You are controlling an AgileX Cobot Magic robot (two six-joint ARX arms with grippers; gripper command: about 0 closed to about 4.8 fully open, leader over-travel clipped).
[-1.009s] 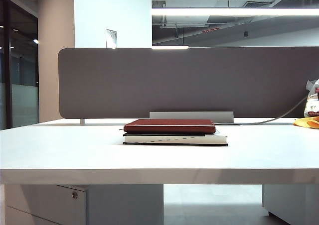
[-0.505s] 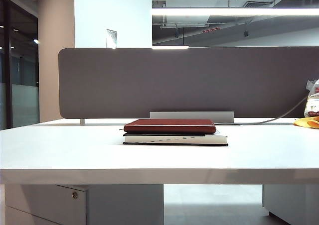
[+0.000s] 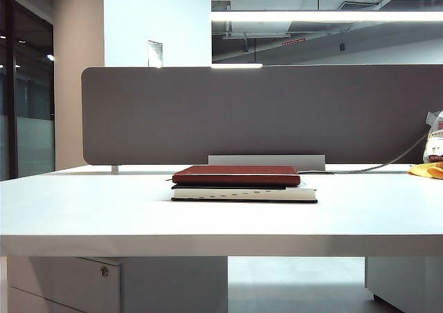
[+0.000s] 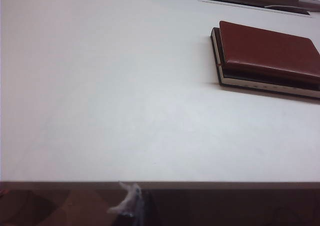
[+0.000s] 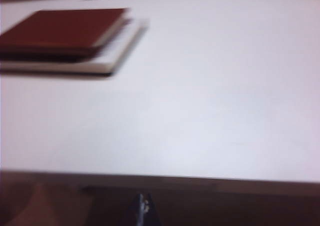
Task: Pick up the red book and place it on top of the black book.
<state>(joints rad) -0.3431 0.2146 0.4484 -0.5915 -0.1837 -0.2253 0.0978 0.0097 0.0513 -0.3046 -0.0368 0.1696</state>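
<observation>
Exterior view: the red book [image 3: 236, 174] lies flat on the black book [image 3: 243, 194], mid-worktop [image 3: 83, 209]. Left wrist view: the left gripper [image 4: 136, 206] hangs off the worktop's edge, jaws closed, empty. Right wrist view, blurred: the right gripper [image 5: 142, 210] likewise, closed, well apart from both books.

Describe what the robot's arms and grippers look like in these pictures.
Little shows. No arm appears in the exterior view. The left gripper is a dark tip with a pale, ragged scrap on it. The right gripper is a dark, narrow, blurred tip with small pale specks. No cables or markings are visible.
</observation>
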